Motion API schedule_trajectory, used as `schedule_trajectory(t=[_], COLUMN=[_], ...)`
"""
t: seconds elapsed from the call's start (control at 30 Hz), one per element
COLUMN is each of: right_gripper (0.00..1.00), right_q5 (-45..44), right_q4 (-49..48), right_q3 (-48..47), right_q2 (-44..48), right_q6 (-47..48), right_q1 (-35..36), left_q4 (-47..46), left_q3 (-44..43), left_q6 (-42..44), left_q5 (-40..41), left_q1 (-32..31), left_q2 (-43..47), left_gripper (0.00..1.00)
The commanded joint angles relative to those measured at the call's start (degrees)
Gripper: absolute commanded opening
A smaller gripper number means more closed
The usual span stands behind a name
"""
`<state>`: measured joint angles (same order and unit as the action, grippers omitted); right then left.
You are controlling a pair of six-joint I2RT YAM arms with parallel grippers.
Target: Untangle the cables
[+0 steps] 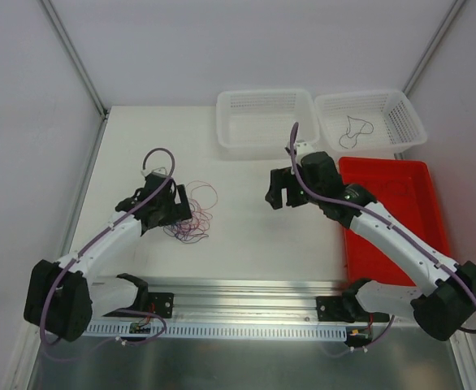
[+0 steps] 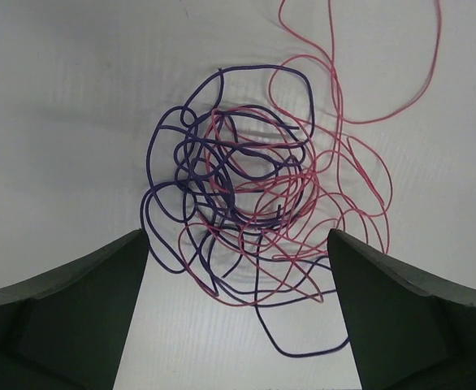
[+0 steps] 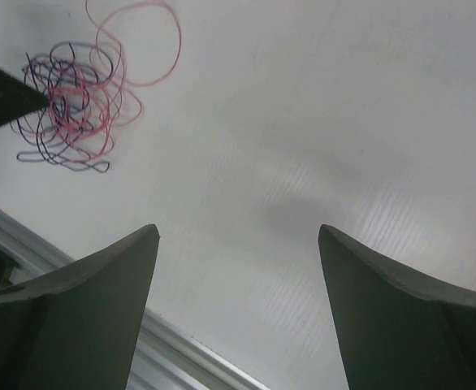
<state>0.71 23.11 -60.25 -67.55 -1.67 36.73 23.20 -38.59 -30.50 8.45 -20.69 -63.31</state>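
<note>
Table (image 1: 246,236): white, carries everything. Red tray (image 1: 400,236) at right of the top view, two white baskets (image 1: 264,122) along the upper edge; a dark wire (image 1: 357,126) lies in the rightmost basket.

Right tool (image 1: 280,195): centre of the top view, above bare table, well apart from the tangle. Its wrist view shows fingers spread wide with nothing between them, so released and empty.

Left tool (image 2: 238,244): left of centre in the top view, directly over the tangle. Fingers spread wide, one on each side of the clump; nothing pinched.

The cables (image 2: 240,188): one knot of purple and red wire on the table, left of centre in the top view, centre of the left wrist view.

Axis: you have no true long axis here, the clump is roughly round. Purple masses on the left of the left wrist view, red on the right. Free red loops run out to the upper right; one purple loop trails to the lower right.

Step, as judged: picking a strand to draw out. Your next move calls for closing on a single outlying loop, not the core, and pulling away from the mass; the red run at upper right looks freest
</note>
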Motion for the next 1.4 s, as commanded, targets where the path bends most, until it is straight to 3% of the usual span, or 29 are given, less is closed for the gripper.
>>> schedule_trajectory(t=[0.0, 0.1, 0.23, 0.33, 0.5, 0.63, 0.77, 0.9, 1.07, 1.37], right_gripper=[0.83, 0.84, 0.84, 0.84, 0.84, 0.84, 0.83, 0.83, 0.83, 0.84], right_q5=[-0.36, -2.19, -3.61, -5.10, -9.05, -12.75, -14.25, -12.93, -9.42, -5.37], right_q4=[-1.58, -2.02, -1.84, -1.76, -1.05, -1.05, -1.14, -1.76, -4.21, -9.22], right_q3=[3.28, 5.40, 8.56, 9.80, 11.29, 12.35, 12.52, 12.70, 12.96, 9.63], right_q2=[4.69, 6.46, 9.44, 11.90, 15.86, 19.64, 21.05, 19.22, 13.07, -1.97], right_q6=[-4.65, -5.09, -5.36, -5.62, -4.92, -3.95, -3.78, -5.27, -9.22, -13.97], right_q1=[4.03, 5.89, 7.92, 8.18, 8.09, 8.09, 8.09, 8.09, 8.27, 10.38], left_q4=[0.00, -0.17, -1.05, -1.67, -2.37, -2.63, -2.46, -2.37, -0.79, -0.26], left_q3=[-4.64, -8.24, -13.17, -17.56, -24.94, -29.26, -29.09, -25.49, -19.70, -9.58], left_q6=[-4.21, -3.87, -2.11, -0.53, 0.18, 1.85, -1.04, -2.80, -6.49, -13.35], left_q5=[2.54, 1.84, 2.01, 2.27, -2.99, -4.49, -3.45, -0.02, 1.22, -2.65], left_q1=[-0.49, -1.11, -5.76, -11.82, -21.03, -27.72, -28.62, -28.36, -26.34, -23.96], left_q2=[-5.06, -10.94, -19.46, -25.43, -32.31, -33.02, -28.72, -21.62, -15.98, -9.38], left_gripper=[0.91, 0.87, 0.71, 0.60, 0.55, 0.56, 0.61, 0.74, 0.80, 0.79])
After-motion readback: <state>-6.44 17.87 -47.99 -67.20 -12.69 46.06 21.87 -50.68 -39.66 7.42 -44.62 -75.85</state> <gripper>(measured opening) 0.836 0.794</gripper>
